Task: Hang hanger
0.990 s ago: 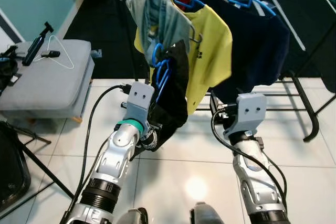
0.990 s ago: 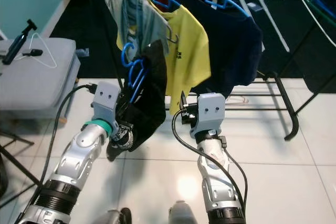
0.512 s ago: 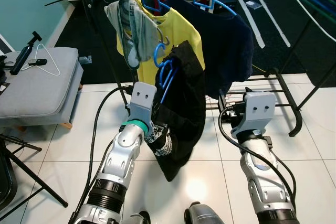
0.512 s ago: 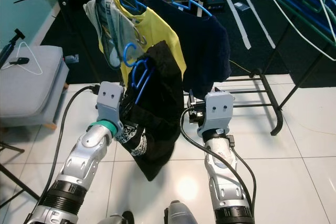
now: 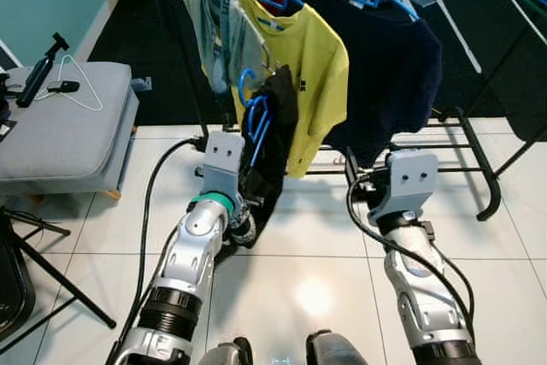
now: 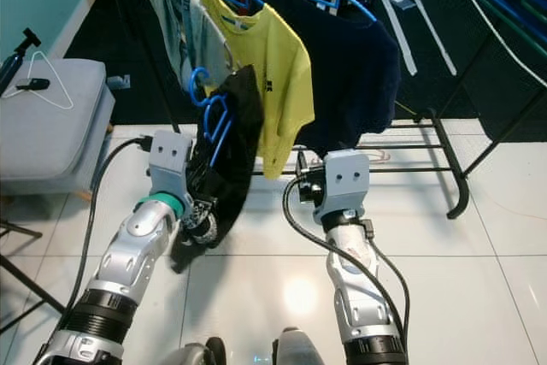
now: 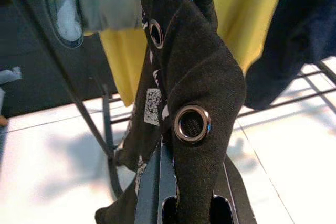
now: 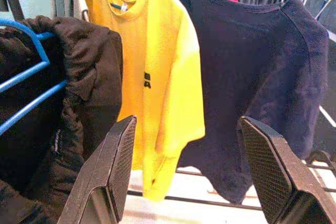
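The left gripper (image 7: 185,211) grips the black garment (image 5: 272,147) on its blue hanger (image 5: 255,117) near the rack (image 5: 175,32); the right gripper (image 8: 197,174) hangs open, holding nothing.

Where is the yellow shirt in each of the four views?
Left eye: yellow shirt upper centre, on the rack.
Right eye: upper centre.
Left wrist: yellow band along the top, behind the black garment.
Right wrist: centre, between the black garment and navy shirt.
Shared landmark: the black garment.

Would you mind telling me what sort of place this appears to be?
Probably a home laundry or dressing corner: a black garment rack holding a yellow T-shirt and navy sweater, on white tiled floor.
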{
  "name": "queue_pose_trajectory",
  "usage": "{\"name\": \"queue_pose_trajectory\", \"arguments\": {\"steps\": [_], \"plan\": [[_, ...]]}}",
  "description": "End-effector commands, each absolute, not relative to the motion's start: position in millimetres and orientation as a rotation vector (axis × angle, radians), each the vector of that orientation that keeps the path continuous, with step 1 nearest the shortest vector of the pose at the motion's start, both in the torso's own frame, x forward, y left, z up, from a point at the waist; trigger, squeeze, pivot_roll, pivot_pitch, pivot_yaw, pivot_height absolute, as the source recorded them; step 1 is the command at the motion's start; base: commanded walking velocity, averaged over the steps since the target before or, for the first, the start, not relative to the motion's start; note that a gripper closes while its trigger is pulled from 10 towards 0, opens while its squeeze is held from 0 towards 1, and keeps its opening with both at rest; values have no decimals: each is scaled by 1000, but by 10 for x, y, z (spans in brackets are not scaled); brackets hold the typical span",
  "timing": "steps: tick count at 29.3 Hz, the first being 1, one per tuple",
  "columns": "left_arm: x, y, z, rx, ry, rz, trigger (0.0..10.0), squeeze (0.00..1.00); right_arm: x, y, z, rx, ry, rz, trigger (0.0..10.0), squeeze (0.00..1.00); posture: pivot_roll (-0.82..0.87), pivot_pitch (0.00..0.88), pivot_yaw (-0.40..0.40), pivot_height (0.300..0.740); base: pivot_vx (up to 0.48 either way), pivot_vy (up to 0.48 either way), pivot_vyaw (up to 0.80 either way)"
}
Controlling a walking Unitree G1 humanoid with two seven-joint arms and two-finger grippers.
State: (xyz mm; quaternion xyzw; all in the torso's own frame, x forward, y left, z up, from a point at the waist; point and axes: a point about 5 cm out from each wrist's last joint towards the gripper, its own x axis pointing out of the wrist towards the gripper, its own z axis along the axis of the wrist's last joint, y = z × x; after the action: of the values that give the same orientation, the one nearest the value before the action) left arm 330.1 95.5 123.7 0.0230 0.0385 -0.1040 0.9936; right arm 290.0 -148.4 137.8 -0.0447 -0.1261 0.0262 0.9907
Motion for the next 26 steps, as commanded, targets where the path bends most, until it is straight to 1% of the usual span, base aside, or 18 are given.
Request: {"name": "queue_pose_trajectory", "arguments": {"steps": [1,7,8,9,10,12,17,21,22,23,24,25,26], "plan": [[3321,962,1429,52,-24,-182,10000,0,2888,-1482,1477,-118,-288,68,10000,0,-191,81,121,740,480,0,0],[3326,974,1486,48,-46,-167,10000,0,2885,-1481,1537,-133,-310,79,10000,0,-193,81,121,740,480,0,0],[3333,1004,1597,33,-82,-149,10000,0,2876,-1499,1586,-145,-324,86,10000,0,-198,84,121,740,480,0,0],[3333,1004,1597,33,-82,-149,10000,0,2876,-1499,1586,-145,-324,86,10000,0,-198,84,121,740,480,0,0],[3330,1049,1719,18,-119,-138,10000,0,2860,-1541,1582,-152,-319,82,10000,0,-196,86,120,740,480,0,0],[3320,1093,1806,10,-142,-133,10000,0,2845,-1589,1548,-153,-304,71,10000,0,-193,88,118,740,480,0,0],[3294,1164,1884,2,-155,-123,10000,0,2826,-1651,1491,-154,-283,54,10000,0,-191,88,118,740,430,0,0],[3245,1184,1871,-1,-150,-148,10000,0,2831,-1662,1472,-157,-277,48,10000,0,-190,88,120,740,0,0,0],[3202,1171,1845,-2,-142,-198,10000,0,2838,-1663,1471,-158,-276,47,10000,0,-189,87,119,740,0,0,0],[3202,1171,1845,-2,-142,-198,10000,0,2838,-1663,1471,-158,-276,47,10000,0,-189,87,119,740,0,0,0],[3151,1160,1818,-1,-129,-257,10000,0,2842,-1664,1471,-159,-276,46,10000,0,-186,89,118,740,0,0,0],[3151,1160,1818,-1,-129,-257,10000,0,2842,-1664,1471,-159,-276,46,10000,0,-186,89,118,740,0,0,0],[3092,1155,1797,4,-119,-318,10000,0,2841,-1666,1471,-161,-272,47,10000,0,-182,91,118,740,0,0,0]]}}
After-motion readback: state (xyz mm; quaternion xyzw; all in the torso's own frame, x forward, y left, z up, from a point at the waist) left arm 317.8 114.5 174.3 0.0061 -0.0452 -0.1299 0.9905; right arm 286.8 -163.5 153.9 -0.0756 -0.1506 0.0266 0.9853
